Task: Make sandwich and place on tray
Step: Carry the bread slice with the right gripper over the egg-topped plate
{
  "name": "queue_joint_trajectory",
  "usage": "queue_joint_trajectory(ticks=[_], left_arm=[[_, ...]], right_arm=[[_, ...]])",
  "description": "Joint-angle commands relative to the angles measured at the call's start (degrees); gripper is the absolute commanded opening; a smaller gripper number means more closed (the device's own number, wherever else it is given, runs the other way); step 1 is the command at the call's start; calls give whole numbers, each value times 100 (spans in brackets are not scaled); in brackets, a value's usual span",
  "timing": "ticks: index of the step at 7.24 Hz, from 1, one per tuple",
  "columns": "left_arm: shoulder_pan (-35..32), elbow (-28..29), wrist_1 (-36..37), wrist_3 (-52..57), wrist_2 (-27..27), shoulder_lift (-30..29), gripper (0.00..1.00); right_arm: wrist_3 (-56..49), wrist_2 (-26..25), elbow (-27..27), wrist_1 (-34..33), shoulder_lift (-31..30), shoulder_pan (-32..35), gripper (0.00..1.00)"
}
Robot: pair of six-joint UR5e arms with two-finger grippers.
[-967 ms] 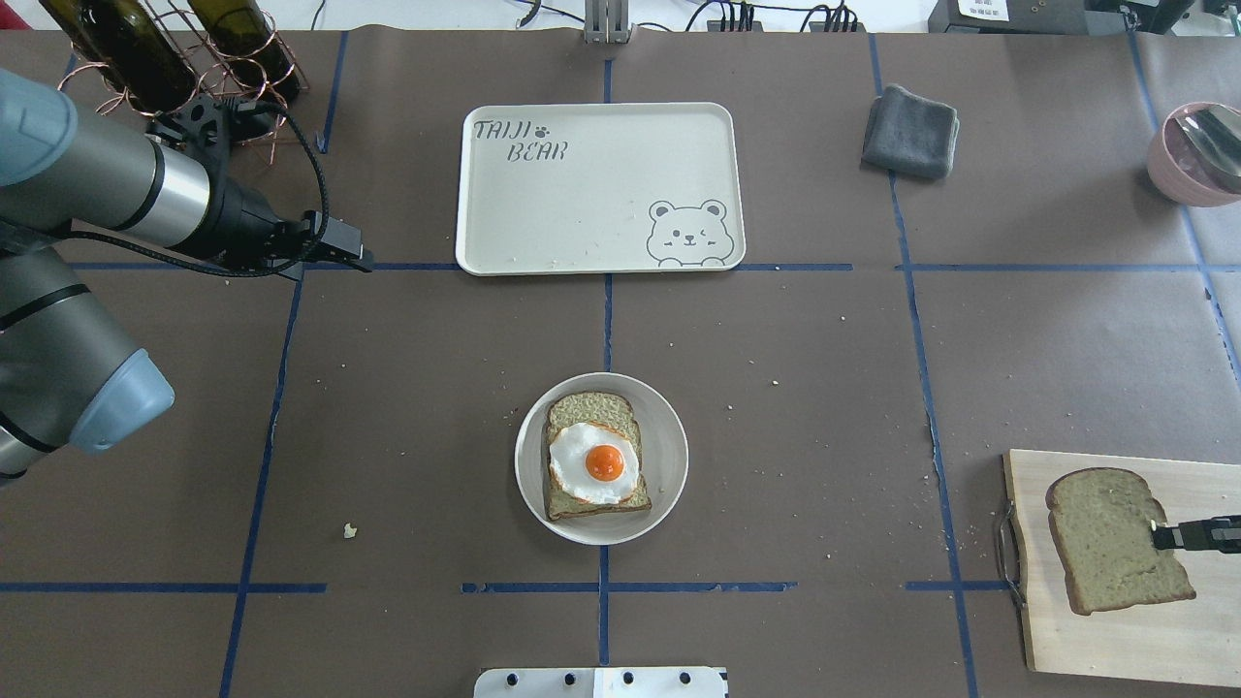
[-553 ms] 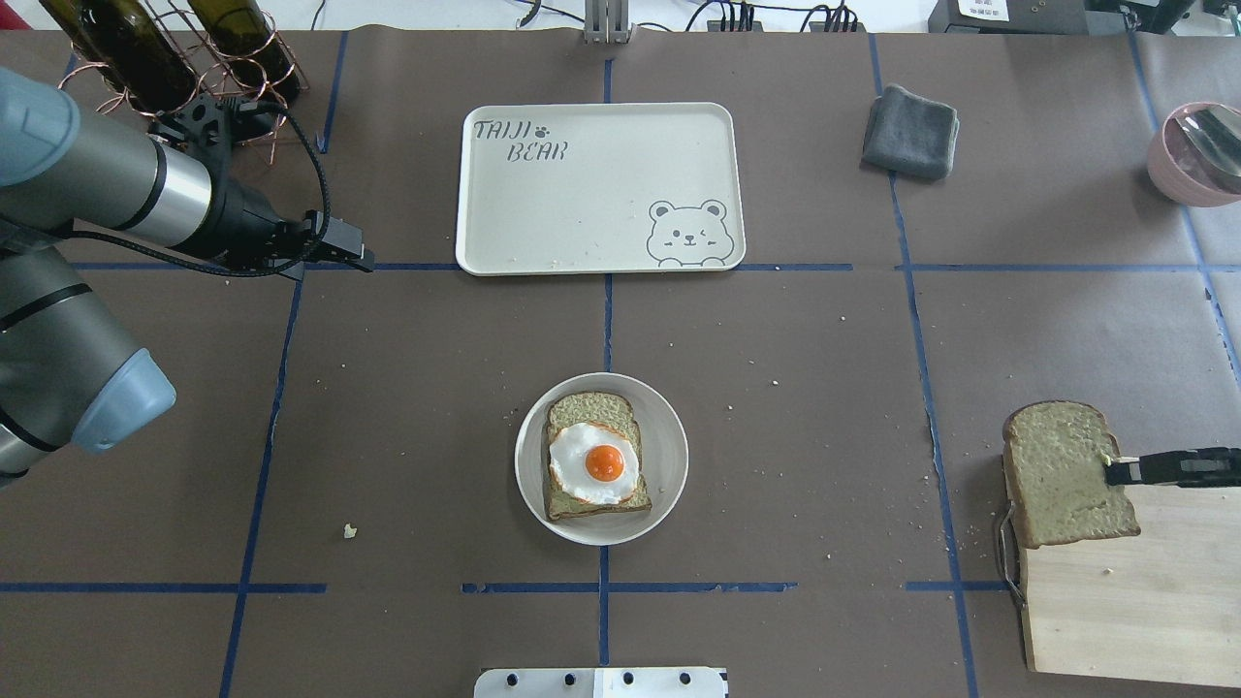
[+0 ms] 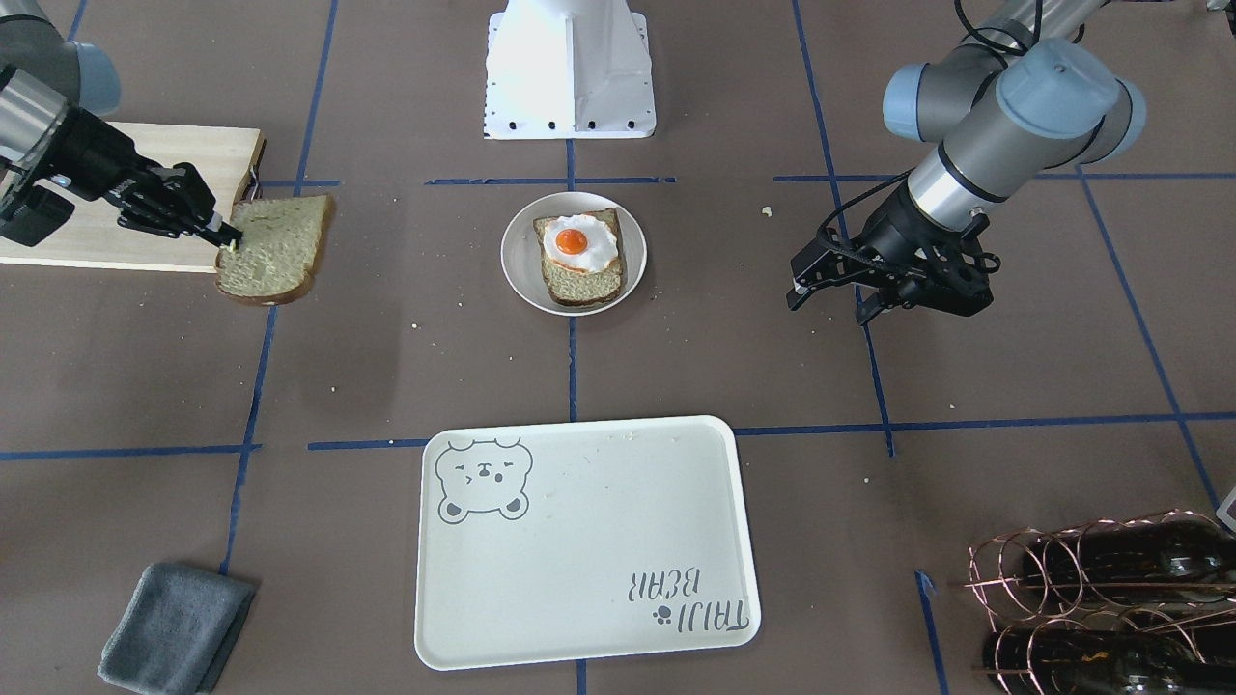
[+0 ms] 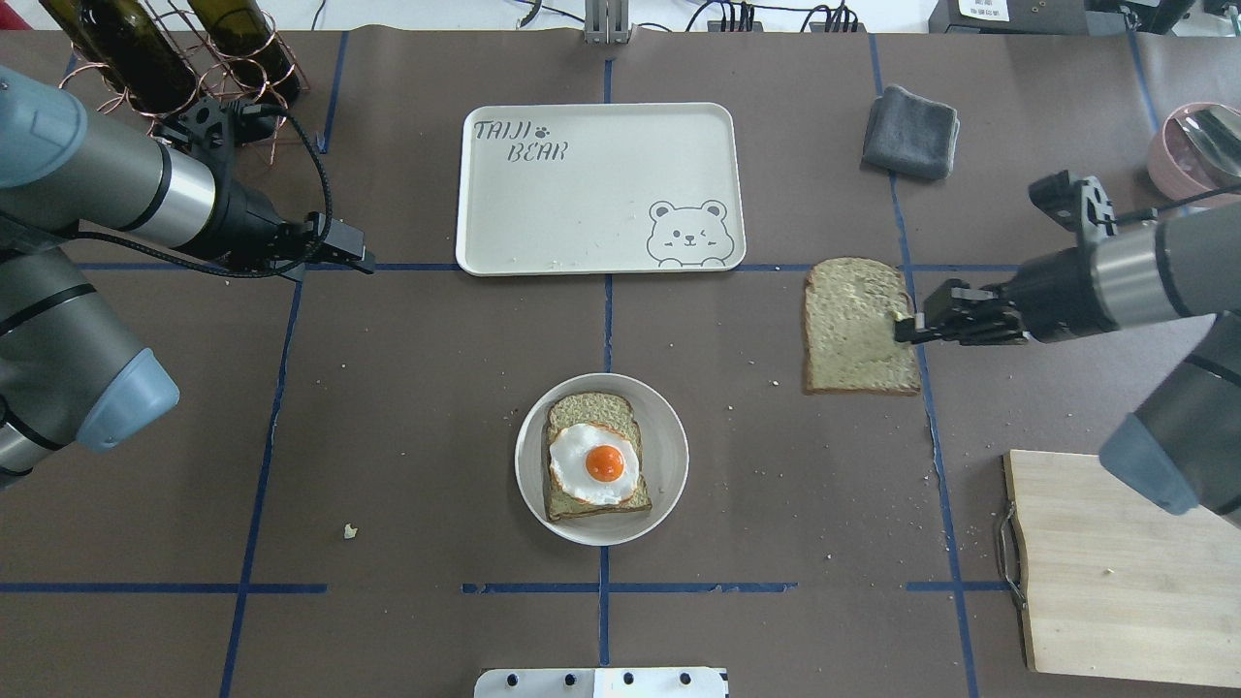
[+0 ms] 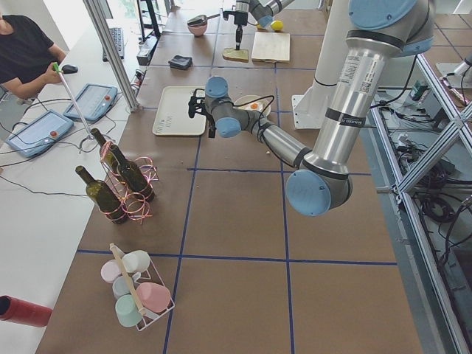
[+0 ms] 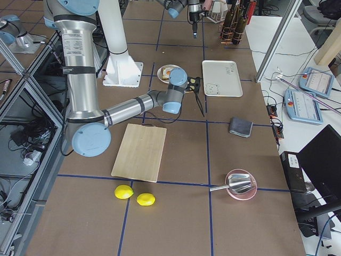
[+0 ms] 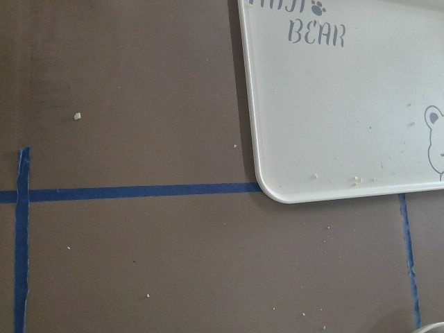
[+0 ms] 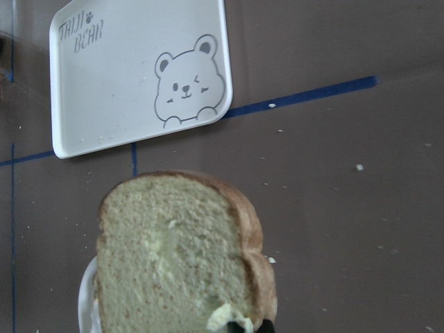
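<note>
A bread slice (image 4: 593,407) topped with a white fried egg (image 4: 596,461) lies on a small round white plate (image 4: 669,456) at the table's middle. My right gripper (image 4: 906,330) is shut on the edge of the second bread slice (image 4: 853,325) and holds it above the table, right of the plate and below the tray's near right corner. The slice fills the lower middle of the right wrist view (image 8: 173,257). The cream tray (image 4: 582,194) with the bear drawing stands empty beyond the plate. My left gripper (image 4: 361,260) is open and empty, left of the tray.
A wooden cutting board (image 4: 1125,572) lies bare at the near right. A grey cloth (image 4: 911,131) and a pink bowl (image 4: 1193,155) are at the far right. Wine bottles in a copper rack (image 4: 165,48) stand at the far left. Two lemons (image 6: 136,196) lie right of the board.
My right gripper has carried the second bread slice off the cutting board, away from the robot and leftward toward the table's middle. The left arm has barely moved.
</note>
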Motion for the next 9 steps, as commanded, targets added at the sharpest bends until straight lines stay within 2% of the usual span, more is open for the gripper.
queue_joint_trajectory(ticks=[1,2,3,5,7,9], left_arm=[[0,-3,0,-9,-9,0,100],[0,-3,0,-9,-9,0,100],[0,6,0,-9,-9,8,100],[0,6,0,-9,-9,8,100],[0,6,-9,-9,-9,0,100],[0,6,0,-9,-9,0,100]], right_arm=[[278,-1052,-87,-1329,1326,-1101,0],[505,-1885,-270,-1603,1739,-1777,0],[507,-2285,-594,-1606,2022,-2097,0],[516,-2473,-983,-1615,2183,-2337,0],[507,-2465,-923,-1606,2122,-2347,0],[507,-2430,-643,-1615,1956,-2329,0]])
